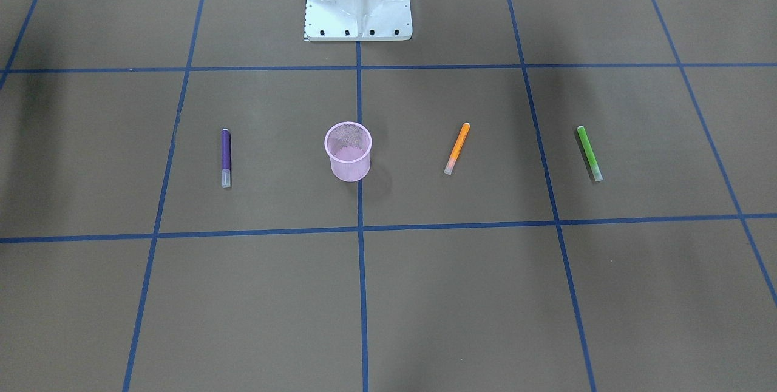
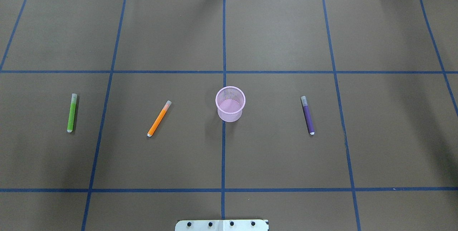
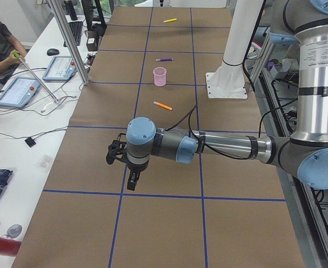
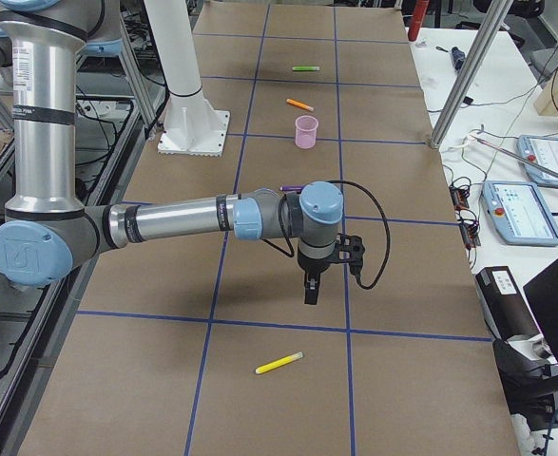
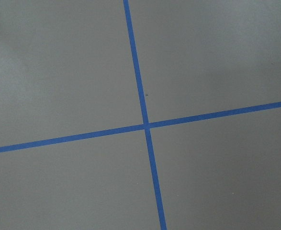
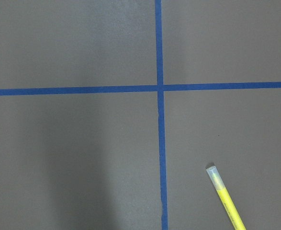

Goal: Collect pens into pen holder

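I see the counter [image 2: 286, 27] as brown paper taped into blue squares, with both arms out over its ends, beyond the overhead view. The right arm [image 4: 174, 220] reaches over the right end, and the right hand [image 4: 310, 288] points down above bare paper. The left arm [image 3: 225, 148] carries the left hand [image 3: 131, 180] the same way toward the left end. Both hands show only from the side cameras, so I cannot tell whether either one is spread or closed.

The pen holder [image 2: 230, 104] stands upright at the counter's middle, with nothing in it. The orange pen [image 2: 159, 118] and green pen [image 2: 72, 113] lie on the left half, the purple pen [image 2: 307, 115] on the right half. All three are well apart from the holder. A yellow pen [image 4: 279, 363] lies nearer the right end than the right hand does.

I judge the yellow pen closest to that hand. Its long axis runs roughly across the counter's width.
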Motion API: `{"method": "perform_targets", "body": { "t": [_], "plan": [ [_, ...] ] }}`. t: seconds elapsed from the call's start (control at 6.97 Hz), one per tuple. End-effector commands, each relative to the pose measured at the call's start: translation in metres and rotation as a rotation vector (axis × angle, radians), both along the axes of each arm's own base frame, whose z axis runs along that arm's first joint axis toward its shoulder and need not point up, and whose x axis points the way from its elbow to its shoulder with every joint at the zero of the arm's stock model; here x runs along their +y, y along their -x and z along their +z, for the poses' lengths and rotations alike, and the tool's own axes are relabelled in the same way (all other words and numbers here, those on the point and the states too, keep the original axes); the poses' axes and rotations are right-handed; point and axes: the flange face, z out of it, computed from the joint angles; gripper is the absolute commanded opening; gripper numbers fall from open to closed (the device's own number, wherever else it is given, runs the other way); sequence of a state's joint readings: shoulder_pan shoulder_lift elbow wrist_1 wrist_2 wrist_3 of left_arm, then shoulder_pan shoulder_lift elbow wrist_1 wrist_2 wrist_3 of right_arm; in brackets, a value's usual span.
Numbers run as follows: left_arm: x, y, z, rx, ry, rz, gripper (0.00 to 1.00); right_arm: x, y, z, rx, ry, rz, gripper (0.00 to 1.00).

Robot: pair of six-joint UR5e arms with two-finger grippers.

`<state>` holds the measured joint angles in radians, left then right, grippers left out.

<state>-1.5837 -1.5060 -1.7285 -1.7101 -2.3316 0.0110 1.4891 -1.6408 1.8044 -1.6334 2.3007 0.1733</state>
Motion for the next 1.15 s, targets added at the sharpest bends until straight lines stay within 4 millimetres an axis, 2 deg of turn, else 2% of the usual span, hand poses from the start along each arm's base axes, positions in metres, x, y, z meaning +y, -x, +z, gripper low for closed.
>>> {"method": "perform_targets", "body": {
  "t": [0.0,0.43,0.72,0.86,1.0],
  "plan": [
    [0.009,-0.007,0.011,0.005,0.021,0.019,1.00,0.002,-0.003,-0.012,-0.014,-0.021,0.008,1.00],
    [0.012,-0.009,0.014,0.004,0.018,0.021,1.00,0.005,-0.004,-0.007,-0.008,-0.016,0.010,1.00],
    [0.005,-0.011,0.002,0.014,-0.016,0.028,1.00,0.011,-0.005,-0.005,-0.008,-0.019,0.008,1.00],
    [0.004,-0.016,-0.008,0.060,-0.057,0.042,1.00,0.015,-0.008,-0.015,-0.015,-0.038,0.013,1.00],
    [0.007,-0.017,-0.009,0.069,-0.081,0.046,1.00,0.016,-0.007,-0.024,-0.030,-0.057,0.012,1.00]
  ]
}}
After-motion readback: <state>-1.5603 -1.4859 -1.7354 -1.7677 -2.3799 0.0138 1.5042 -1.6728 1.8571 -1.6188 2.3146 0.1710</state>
